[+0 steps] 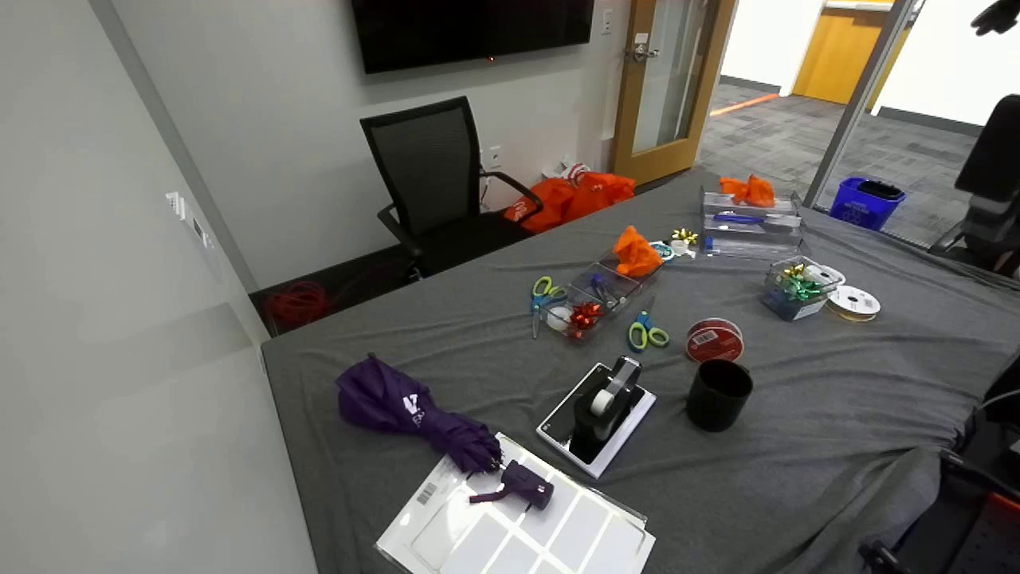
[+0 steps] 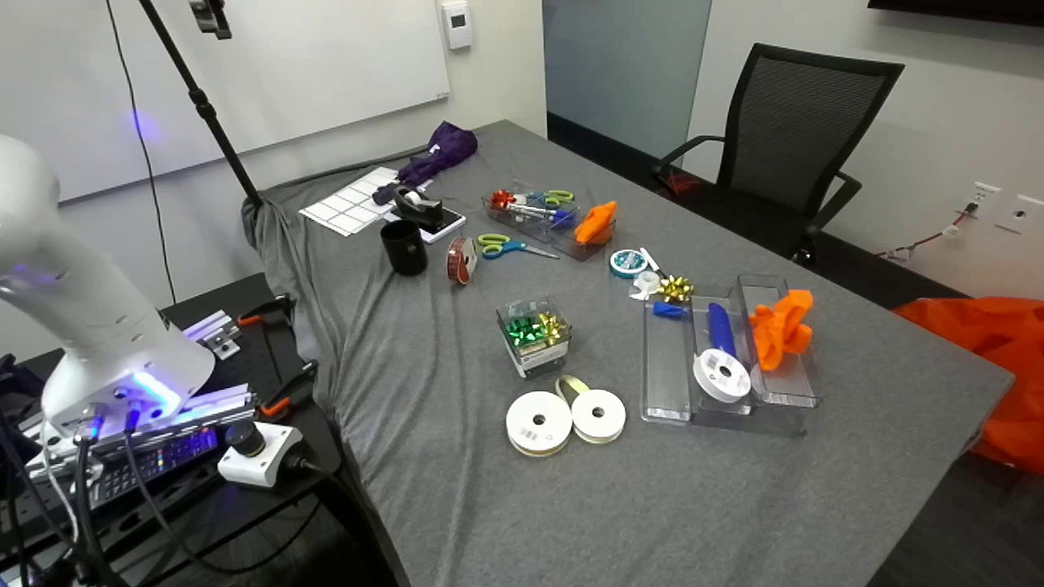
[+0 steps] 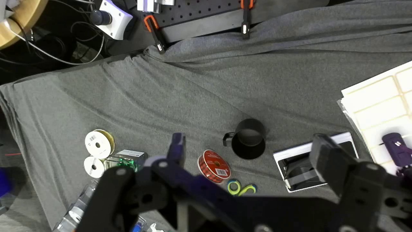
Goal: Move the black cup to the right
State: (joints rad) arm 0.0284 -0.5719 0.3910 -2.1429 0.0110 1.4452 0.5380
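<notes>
The black cup (image 3: 248,138) stands upright on the grey cloth, its handle toward the left in the wrist view. It also shows in both exterior views (image 1: 719,396) (image 2: 404,248), next to the red ribbon spool (image 1: 715,341) and near the tape dispenser (image 1: 607,402). My gripper (image 3: 249,136) is open and empty in the wrist view, its fingers wide apart. The cup appears between the fingertips but well below them, not touched. In the exterior views, only dark parts at the top edge may belong to the gripper; I cannot tell.
The tape dispenser rests on a flat black-and-white device (image 2: 444,226). Scissors (image 1: 647,331), a clear divided tray (image 1: 598,291), a small clear box with bows (image 2: 534,338), white spools (image 2: 538,422), label sheets (image 1: 518,534) and a purple umbrella (image 1: 398,406) lie around on the cloth.
</notes>
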